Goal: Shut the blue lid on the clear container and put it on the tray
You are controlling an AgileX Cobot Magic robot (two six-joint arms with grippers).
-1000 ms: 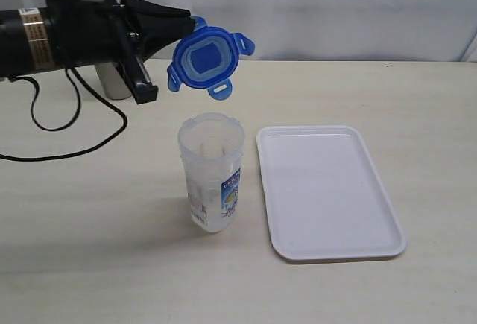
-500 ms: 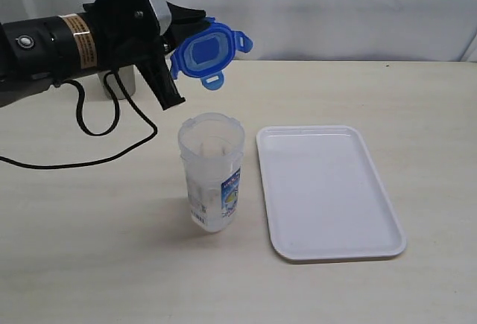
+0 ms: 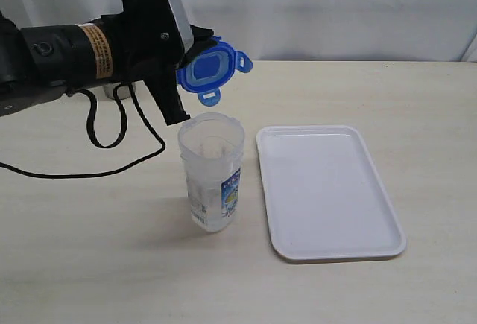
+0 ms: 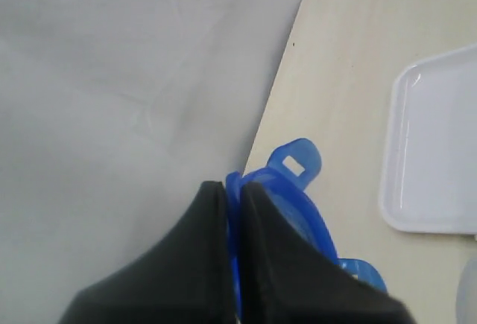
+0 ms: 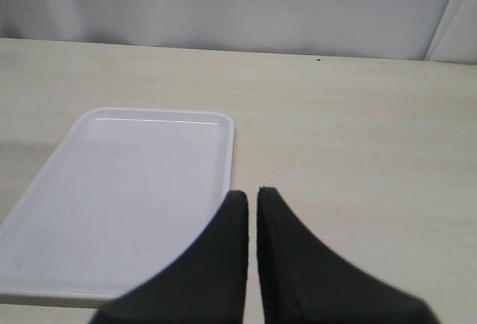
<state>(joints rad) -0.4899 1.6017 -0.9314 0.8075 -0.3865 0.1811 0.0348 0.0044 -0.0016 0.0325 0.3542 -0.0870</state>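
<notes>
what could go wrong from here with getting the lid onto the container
1. The blue lid is pinched by its edge in the left gripper and steeply tilted. Lowered like that, it may land skewed on the clear container and fail to seat.
2. The container is tall, narrow and unheld. The right gripper is shut, empty and not on it, so a sideways push could tip it, perhaps onto the tray.

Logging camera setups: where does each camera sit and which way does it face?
Exterior: off the arms, looking down at the clear container and tray; shows the left arm, left gripper pinching the blue lid.
Left wrist: on the left arm, looking along its shut fingers past the lid toward the backdrop.
Right wrist: above the table, looking past the shut right gripper at the tray.
Shared: the tray, in all three.
</notes>
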